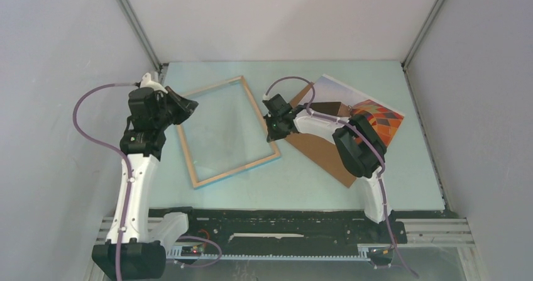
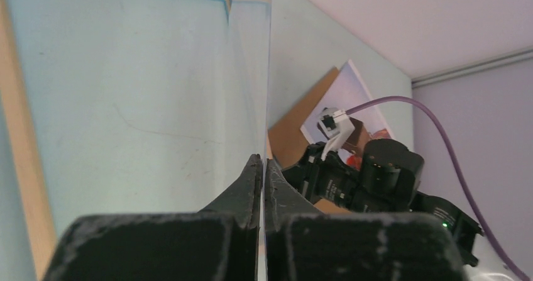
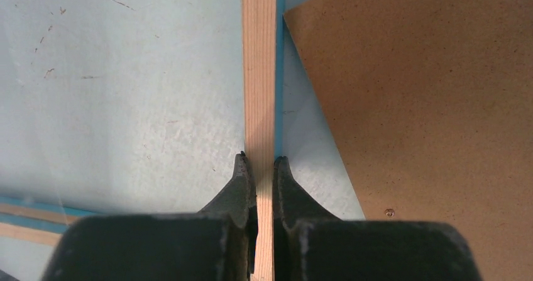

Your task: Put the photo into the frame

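The frame point(image 1: 237, 171) lies on the table left of centre, its light wood side up. My right gripper point(image 1: 274, 130) is shut on its right rail point(image 3: 259, 73), one finger on each side of the wood point(image 3: 259, 163). At the frame's far left corner my left gripper point(image 1: 187, 105) is shut on the edge of a thin clear pane point(image 1: 220, 130), which runs straight up from the closed jaws point(image 2: 263, 163). The photo point(image 1: 371, 112), with its orange-red balloon, lies at the back right, partly under my right arm and overlapping the brown backing board point(image 1: 322, 150).
The backing board point(image 3: 427, 105) lies close to the frame's right rail, with one corner reaching it and a wedge of table between them. Grey walls close in the table on the left, back and right. The black arm rail point(image 1: 283, 227) runs along the near edge.
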Controlling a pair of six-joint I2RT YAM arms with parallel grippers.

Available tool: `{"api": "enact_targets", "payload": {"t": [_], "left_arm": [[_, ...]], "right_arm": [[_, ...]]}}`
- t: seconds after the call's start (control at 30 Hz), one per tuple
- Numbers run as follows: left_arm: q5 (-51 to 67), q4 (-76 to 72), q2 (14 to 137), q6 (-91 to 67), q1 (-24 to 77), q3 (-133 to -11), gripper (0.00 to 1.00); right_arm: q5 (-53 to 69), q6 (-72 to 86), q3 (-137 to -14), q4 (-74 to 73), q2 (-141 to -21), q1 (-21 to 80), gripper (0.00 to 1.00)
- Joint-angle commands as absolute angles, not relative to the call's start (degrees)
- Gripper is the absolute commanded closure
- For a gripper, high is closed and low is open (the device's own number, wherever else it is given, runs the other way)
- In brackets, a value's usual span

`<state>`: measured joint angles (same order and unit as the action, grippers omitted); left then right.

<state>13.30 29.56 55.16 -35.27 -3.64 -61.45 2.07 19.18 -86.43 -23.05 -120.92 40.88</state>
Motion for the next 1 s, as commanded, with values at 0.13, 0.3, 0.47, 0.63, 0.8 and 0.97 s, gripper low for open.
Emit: {"api": "enact_targets", "payload": {"t": [0.13,0.3,0.47,0.63,0.8,0.97], "left_arm": [[18.5,21.7,57.0,-41.8,-4.4,-62.0,1.00],[18.3,16.3,56.5,-47.9,-6.4,-57.7,1.00],[20.0,11.6,58.8,-51.2,-8.5,-56.1,1.00],[21.0,9.2,59.9,-51.3,-9.2,-56.1,1.00],[22.0,3.0,60.2,-54.5,-9.7,-51.0,1.00],[25.2,-6.8,58.8,-55.1,-11.4,-43.9,1.00]], "right_arm": [[9.8,22.1,-81.3,-21.6,-118.7,38.4,1.00],[13.8,24.0,-78.7,-18.4,-118.6,36.4,1.00],[13.7,24.7,-76.5,-16.3,-116.7,35.9,1.00],[12.2,26.3,-76.1,-14.2,-115.2,38.1,1.00],[4.8,29.8,-76.1,-14.3,-114.5,39.7,1.00],[4.6,29.5,-76.1,-14.1,-115.2,39.6,0.93]]}}
